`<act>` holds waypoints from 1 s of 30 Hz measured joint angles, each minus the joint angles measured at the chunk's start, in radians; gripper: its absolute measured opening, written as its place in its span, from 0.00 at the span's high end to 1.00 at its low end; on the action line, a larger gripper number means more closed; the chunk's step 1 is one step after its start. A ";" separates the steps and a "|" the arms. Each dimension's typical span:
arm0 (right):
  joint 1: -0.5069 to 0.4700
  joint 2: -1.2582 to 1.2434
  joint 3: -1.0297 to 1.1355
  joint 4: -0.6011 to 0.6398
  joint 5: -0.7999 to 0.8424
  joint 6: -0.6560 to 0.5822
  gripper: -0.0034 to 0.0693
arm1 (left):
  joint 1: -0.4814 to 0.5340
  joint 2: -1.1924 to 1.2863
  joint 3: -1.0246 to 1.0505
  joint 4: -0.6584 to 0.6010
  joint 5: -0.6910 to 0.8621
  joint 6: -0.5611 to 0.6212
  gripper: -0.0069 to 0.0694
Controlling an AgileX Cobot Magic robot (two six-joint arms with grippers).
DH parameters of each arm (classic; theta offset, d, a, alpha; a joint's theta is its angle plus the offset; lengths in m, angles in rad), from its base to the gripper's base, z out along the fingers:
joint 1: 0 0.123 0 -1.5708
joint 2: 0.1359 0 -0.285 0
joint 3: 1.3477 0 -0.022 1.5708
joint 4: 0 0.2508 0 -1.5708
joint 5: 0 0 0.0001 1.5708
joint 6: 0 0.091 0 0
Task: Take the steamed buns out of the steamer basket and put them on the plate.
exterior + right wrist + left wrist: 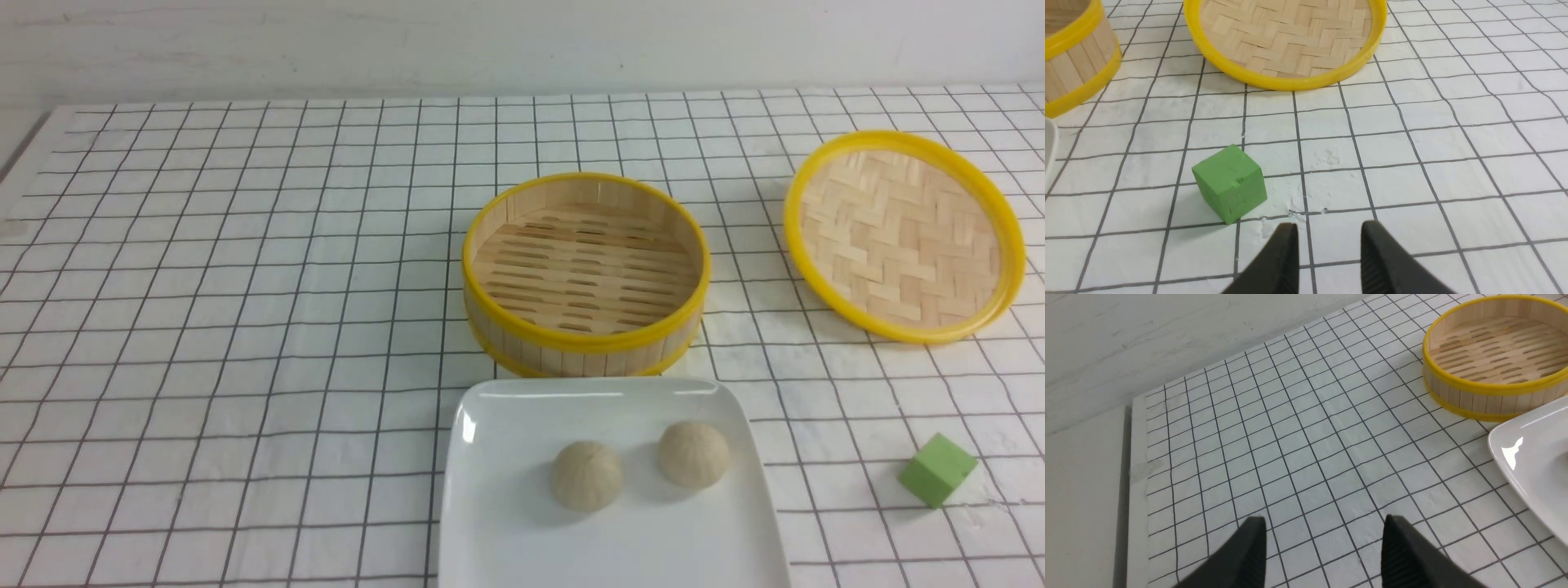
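The steamed buns, one point(587, 476) and its neighbour point(694, 454), sit side by side, slightly apart, on the plate point(506, 425) at the near edge of the table. Off to the right lies a green cube point(937, 469) on the checked cloth point(245, 327). The right gripper point(1327, 236) hangs just near of that cube, jaws parted with nothing between them. The left gripper point(1325, 528) hovers over bare cloth to the left of the plate, spread wide and empty. Just beyond the plate stands the steamer basket point(584, 343), nothing in it. Farther right, the woven lid point(903, 233) rests tilted on the cloth.
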 joint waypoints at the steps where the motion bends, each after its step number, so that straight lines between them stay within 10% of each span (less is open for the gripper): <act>1: 0.000 0.000 0.000 0.000 0.000 0.000 0.62 | 0.008 0.000 0.000 -0.005 0.000 -0.023 0.39; 20: 0.000 0.000 0.000 0.000 0.000 0.000 0.62 | 0.679 0.004 0.637 -0.253 -0.737 -0.225 0.39; 30: 0.000 0.000 0.000 0.000 0.000 0.000 0.62 | 0.843 -0.093 0.784 -0.256 -0.828 -0.232 0.39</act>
